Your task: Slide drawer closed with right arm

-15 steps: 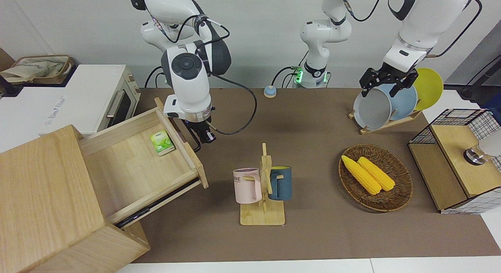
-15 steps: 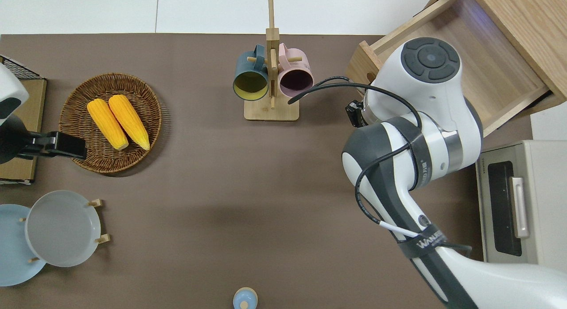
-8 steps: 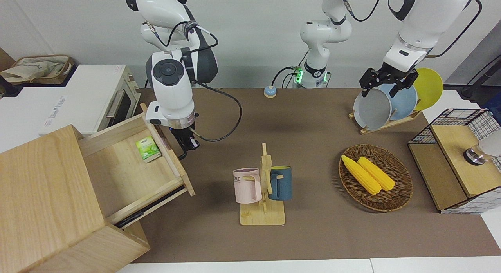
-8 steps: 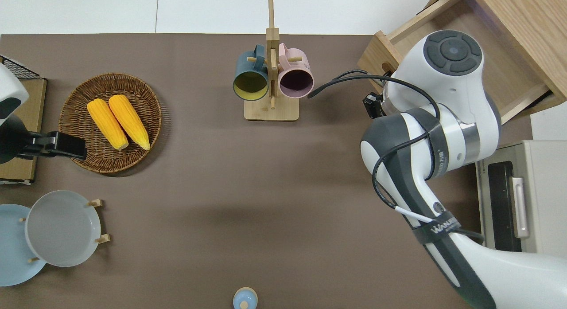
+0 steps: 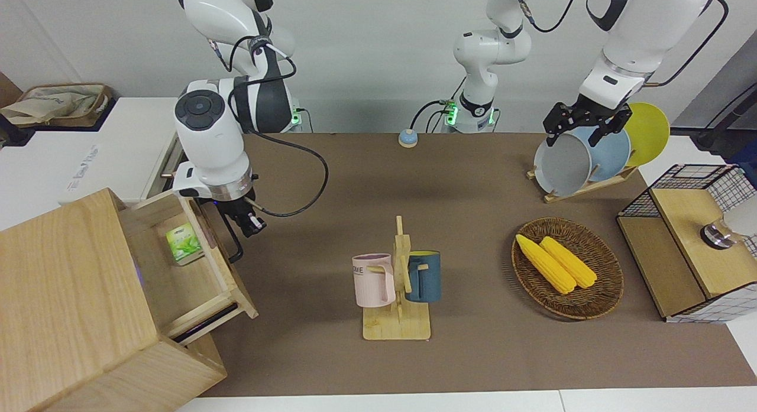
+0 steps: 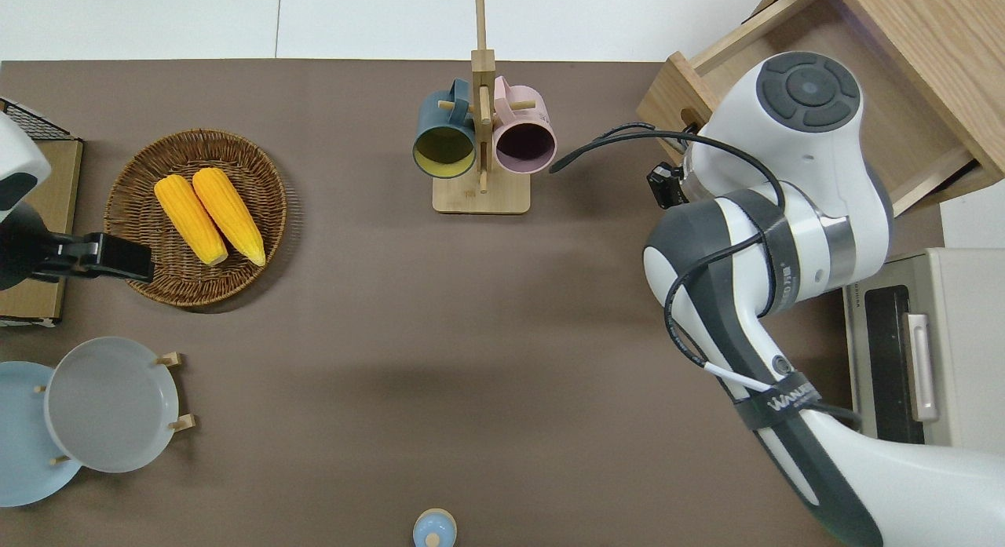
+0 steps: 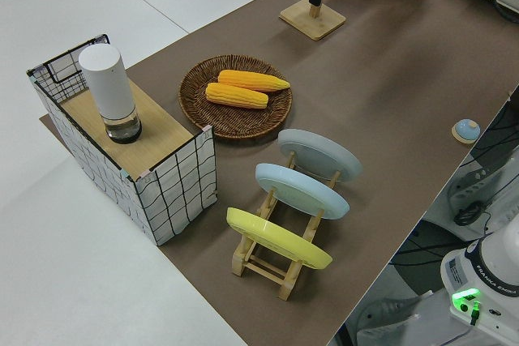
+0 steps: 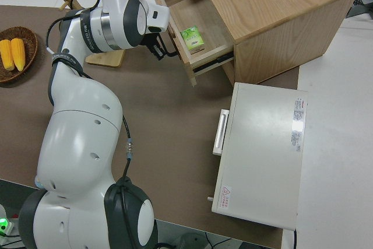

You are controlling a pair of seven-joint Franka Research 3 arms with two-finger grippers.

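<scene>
1. Table [image 5: 473, 181]: brown mat, with a wide bare stretch in the middle, nearer the robots than the mug rack.
2. Cabinet [image 5: 65, 294]: pale wood, at the right arm's end of the table, at its edge farthest from the robots.
3. Right arm [image 5: 210, 134]: reaches to the drawer front, black cable looping off the wrist.
4. Toaster oven [image 8: 262, 155]: white, just beside the cabinet, nearer the robots.
5. Drawer [image 5: 195, 270]: partly out of the cabinet, front panel over the mat; its black loop handle [image 5: 235, 246] shows at the front.
6. Wicker basket [image 5: 609, 282] with two corn cobs [image 5: 556, 263], toward the left arm's end, well apart from the drawer.
7. Mug rack [image 5: 397, 317]: pink and blue mugs hung on it, open mat between it and the drawer front.
8. Right claw [image 5: 247, 218]: at the drawer front right by the handle; cannot tell whether fingers are spread or pressed together.
9. Left claw [image 5: 585, 121]: parked, fingers look spread.
10. Green packet [image 5: 184, 243]: lies inside the drawer, by the front panel.
</scene>
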